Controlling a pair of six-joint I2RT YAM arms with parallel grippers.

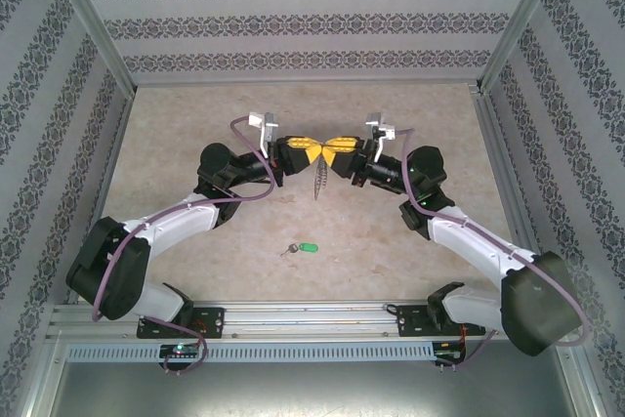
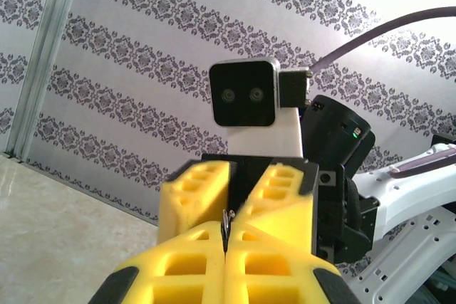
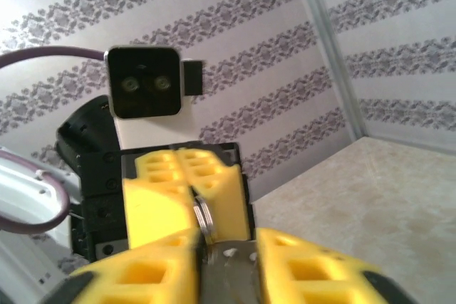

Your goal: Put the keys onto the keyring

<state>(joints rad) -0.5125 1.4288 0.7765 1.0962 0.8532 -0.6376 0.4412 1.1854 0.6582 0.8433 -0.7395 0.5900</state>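
Table (image 1: 195, 124): beige, patterned walls (image 1: 312, 17) on three sides. Left arm (image 1: 156, 231) and right arm (image 1: 479, 246) both reach inward and meet above the table's middle, yellow fingers nose to nose.

Left gripper (image 1: 314, 151): pincer closed right down, fingers pressed together. The left wrist view (image 2: 225, 236) shows a thin sliver of metal pinched in the seam. The right wrist view (image 3: 189, 190) shows the same closed pair from the front, with a wire ring sticking out of its tip. So it is clamped on the keyring.

Right gripper (image 1: 334, 151): pincer narrow, not closed. In the right wrist view (image 3: 226, 247) the two fingers stand apart with a flat grey metal piece sitting in the gap. Can't tell whether the pads touch it. The left wrist view (image 2: 239, 183) also shows a dark slot between those fingers.

Keyring (image 1: 319, 181): in the air at the joint between the two grippers. Most of it hangs down below the fingertips, slightly tilted, with a serrated-looking edge. Its upper end is in the left pincer's grip and between the right one's fingers.

Keys (image 1: 301, 248): flat on the table, on the near side of the grippers and well apart from both. They sit roughly under the meeting point, a bit to the left. Green tag to the right, small dark metal part to its left. Nothing touches them.
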